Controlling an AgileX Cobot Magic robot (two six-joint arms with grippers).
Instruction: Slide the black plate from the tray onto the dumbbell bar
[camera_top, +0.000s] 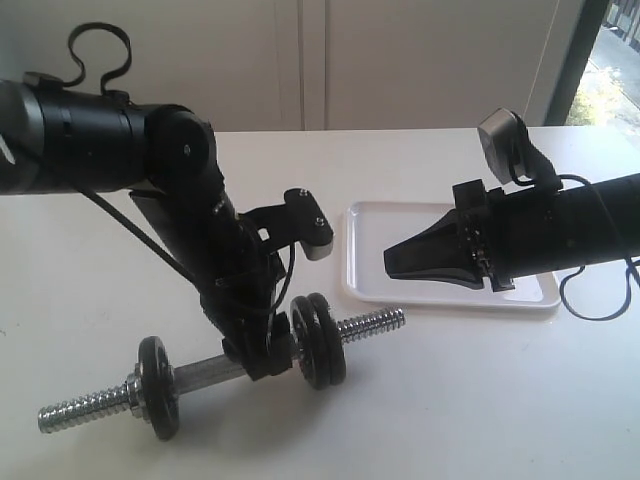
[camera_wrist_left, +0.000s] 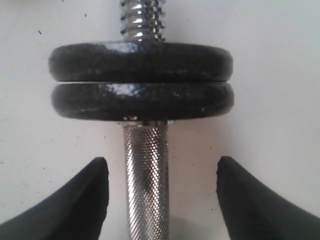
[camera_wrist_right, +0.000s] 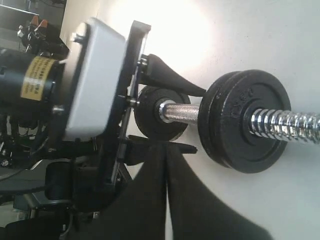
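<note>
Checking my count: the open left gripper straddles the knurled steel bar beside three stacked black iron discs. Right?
Not quite: the left wrist view shows two stacked black iron discs, not three. The open left gripper does straddle the knurled steel bar.

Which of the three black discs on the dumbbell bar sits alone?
The lone disc at the left of the exterior view, beside a long bare threaded end; the other two sit pressed together farther right on the dumbbell bar.

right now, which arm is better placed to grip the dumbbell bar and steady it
Left. The left gripper is open, straddling the knurled middle of the dumbbell bar, so it need only close. The right gripper is shut, over the tray, away from the bar.
</note>
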